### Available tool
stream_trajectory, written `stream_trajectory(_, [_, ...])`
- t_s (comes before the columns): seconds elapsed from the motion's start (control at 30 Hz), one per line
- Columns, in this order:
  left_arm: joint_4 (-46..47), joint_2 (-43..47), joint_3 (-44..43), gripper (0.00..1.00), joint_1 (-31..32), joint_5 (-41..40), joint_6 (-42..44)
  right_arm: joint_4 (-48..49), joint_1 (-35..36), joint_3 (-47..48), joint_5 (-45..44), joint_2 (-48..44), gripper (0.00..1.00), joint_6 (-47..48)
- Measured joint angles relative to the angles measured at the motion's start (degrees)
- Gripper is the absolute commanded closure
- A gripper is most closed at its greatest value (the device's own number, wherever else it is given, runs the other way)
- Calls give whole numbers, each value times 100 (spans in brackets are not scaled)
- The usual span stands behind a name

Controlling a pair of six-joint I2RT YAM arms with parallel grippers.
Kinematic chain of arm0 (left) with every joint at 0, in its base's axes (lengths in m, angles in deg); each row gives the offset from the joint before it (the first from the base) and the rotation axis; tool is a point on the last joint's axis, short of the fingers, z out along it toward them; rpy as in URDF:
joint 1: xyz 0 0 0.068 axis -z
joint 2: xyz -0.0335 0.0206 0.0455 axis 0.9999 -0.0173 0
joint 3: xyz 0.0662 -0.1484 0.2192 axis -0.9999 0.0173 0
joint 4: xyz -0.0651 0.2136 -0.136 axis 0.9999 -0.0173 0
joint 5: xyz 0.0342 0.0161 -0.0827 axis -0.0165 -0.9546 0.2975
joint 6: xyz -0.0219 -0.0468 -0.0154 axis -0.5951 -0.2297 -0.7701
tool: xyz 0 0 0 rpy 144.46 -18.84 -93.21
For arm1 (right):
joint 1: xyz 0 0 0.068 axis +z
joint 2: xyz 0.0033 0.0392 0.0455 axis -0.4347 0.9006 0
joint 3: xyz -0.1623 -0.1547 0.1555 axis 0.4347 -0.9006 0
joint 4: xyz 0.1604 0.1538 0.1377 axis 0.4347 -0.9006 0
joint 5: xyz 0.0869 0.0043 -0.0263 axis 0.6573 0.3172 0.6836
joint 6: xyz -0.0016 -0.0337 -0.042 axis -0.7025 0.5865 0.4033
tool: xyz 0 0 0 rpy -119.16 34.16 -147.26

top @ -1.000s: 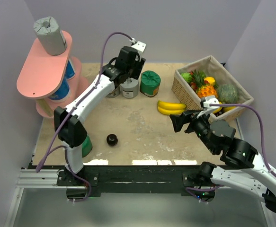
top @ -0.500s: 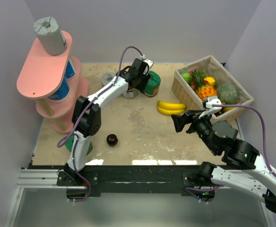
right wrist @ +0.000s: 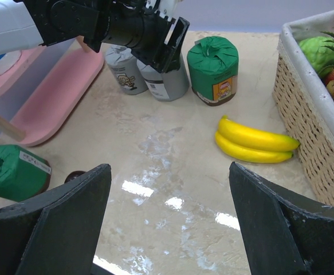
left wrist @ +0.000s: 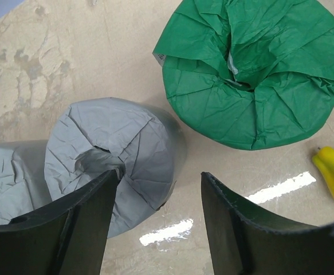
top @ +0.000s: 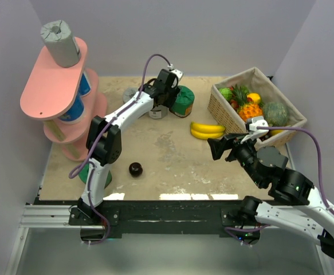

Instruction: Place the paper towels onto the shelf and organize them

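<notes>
Three rolls shelved, four left on the table, and I am poised over a grey one.

On the shelf (top: pixel 45 94) one grey paper towel (top: pixel 61 43) stands on the top board and two white-and-blue ones (top: pixel 73 109) sit on the tier beneath, so I judge the job not quite half done. My left pincer (left wrist: pixel 158 189) is spread open with a jaw on either side of a grey roll's wall and grips nothing yet. That roll stands on the table well apart from the shelf, on its right. It is upright, its long axis vertical and its dimpled top facing up at my wrist. A second grey roll (left wrist: pixel 6 172) touches it on the shelf side, and a green roll (left wrist: pixel 250 74) stands just beside it on the side away from the shelf. Another green roll (right wrist: pixel 12 172) waits near the shelf's foot. My right pincer (right wrist: pixel 167 172) hangs open and empty, far from the shelf.
</notes>
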Motion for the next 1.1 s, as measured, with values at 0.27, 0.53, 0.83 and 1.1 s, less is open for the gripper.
stream_trajectory(0.27, [85,-11,0,35,0,-245,256,-2,2,0,-2,0,13,0])
stream_trajectory(0.53, [262,-87,76,36,0,-376,407,-17,0,0,-46,-7,13,2])
stream_trajectory(0.83, [332,-223,284,44,-4,-389,426,-46,0,0,-109,-76,13,2])
stream_trajectory(1.1, [481,-234,361,59,-33,-363,426,-46,2,0,-149,-76,13,0])
